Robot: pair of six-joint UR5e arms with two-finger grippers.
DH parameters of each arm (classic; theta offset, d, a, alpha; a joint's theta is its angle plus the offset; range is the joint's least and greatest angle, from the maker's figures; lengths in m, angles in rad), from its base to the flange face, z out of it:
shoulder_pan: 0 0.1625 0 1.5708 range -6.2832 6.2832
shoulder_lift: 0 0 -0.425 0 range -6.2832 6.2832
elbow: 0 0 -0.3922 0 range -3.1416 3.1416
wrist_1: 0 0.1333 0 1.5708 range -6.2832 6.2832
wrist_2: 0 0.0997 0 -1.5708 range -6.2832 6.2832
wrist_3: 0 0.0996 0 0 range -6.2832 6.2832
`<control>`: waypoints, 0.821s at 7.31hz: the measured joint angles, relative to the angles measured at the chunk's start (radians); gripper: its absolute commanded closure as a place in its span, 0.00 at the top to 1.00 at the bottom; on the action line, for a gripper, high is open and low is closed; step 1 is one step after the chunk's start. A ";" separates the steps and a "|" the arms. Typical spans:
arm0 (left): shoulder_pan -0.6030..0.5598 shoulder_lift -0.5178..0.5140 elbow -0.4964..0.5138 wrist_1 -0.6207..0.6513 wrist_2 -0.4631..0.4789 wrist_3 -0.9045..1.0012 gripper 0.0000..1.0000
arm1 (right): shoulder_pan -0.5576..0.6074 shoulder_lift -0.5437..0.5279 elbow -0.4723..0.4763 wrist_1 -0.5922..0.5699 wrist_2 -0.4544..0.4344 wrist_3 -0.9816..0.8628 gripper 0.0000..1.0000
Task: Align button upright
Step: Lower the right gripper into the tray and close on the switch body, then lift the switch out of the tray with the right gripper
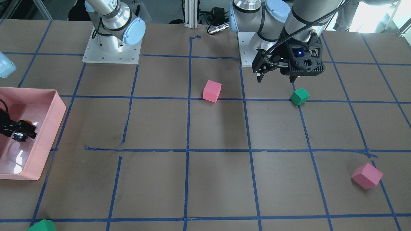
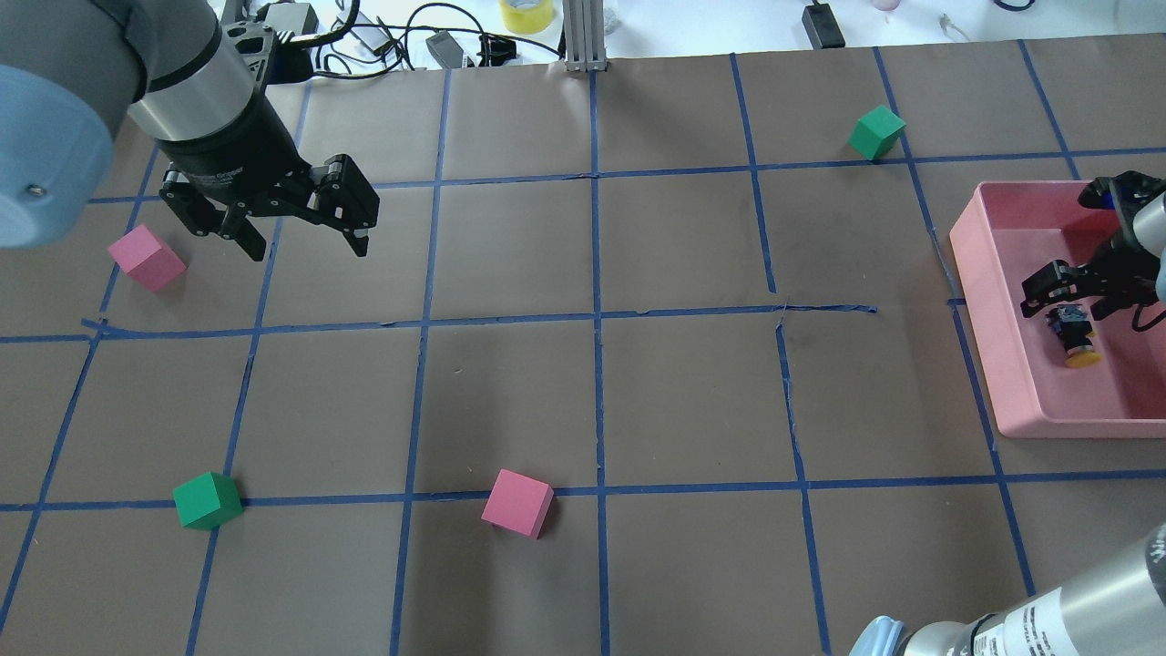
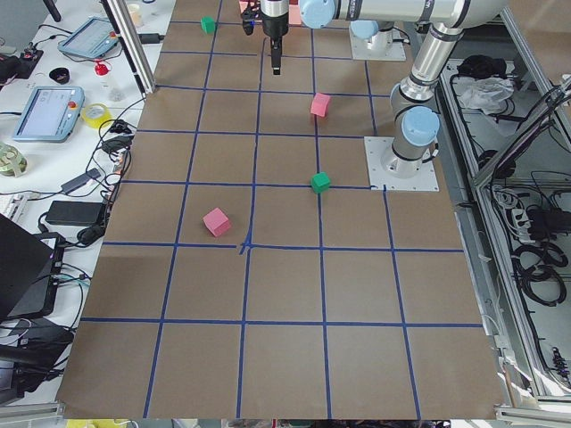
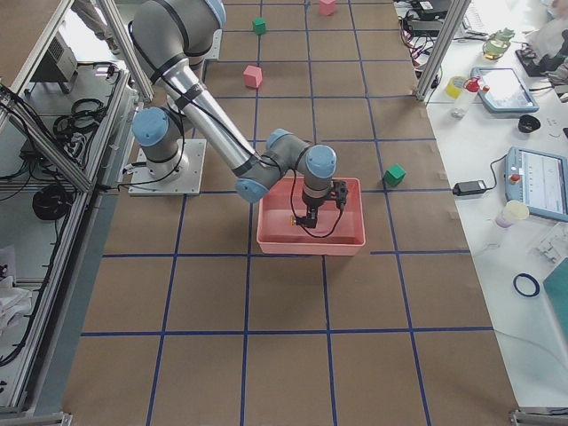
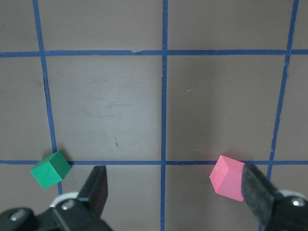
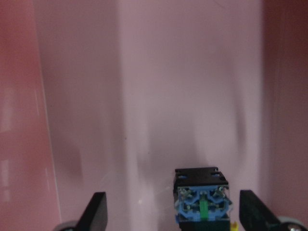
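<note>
The button (image 2: pixel 1073 335) lies on its side on the floor of the pink tray (image 2: pixel 979 328), with its yellow cap pointing toward the robot. My right gripper (image 2: pixel 1079 293) is open inside the tray, just over the button's black body. In the right wrist view the button's blue-and-black base (image 6: pixel 202 202) sits between the fingers (image 6: pixel 96 211), nearer the right one, and no finger touches it. In the front view the right gripper (image 1: pixel 19 130) partly covers the button (image 1: pixel 20 137). My left gripper (image 2: pixel 308 248) is open and empty above the table, far from the tray.
A pink cube (image 2: pixel 146 258) sits near the left gripper. A green cube (image 2: pixel 208 500) and a pink cube (image 2: pixel 517 503) lie near the robot's side. Another green cube (image 2: pixel 876 132) lies beyond the tray. Blue tape lines grid the brown table.
</note>
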 measured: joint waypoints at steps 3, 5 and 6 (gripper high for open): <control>0.005 -0.011 0.002 0.016 -0.001 0.005 1.00 | 0.000 0.002 0.000 0.013 -0.018 -0.003 0.15; 0.009 -0.027 0.002 0.050 -0.001 0.008 1.00 | 0.000 0.001 -0.001 0.017 -0.025 -0.004 0.00; 0.009 -0.032 0.003 0.063 -0.001 0.008 1.00 | 0.000 -0.001 -0.002 0.018 -0.040 -0.004 0.00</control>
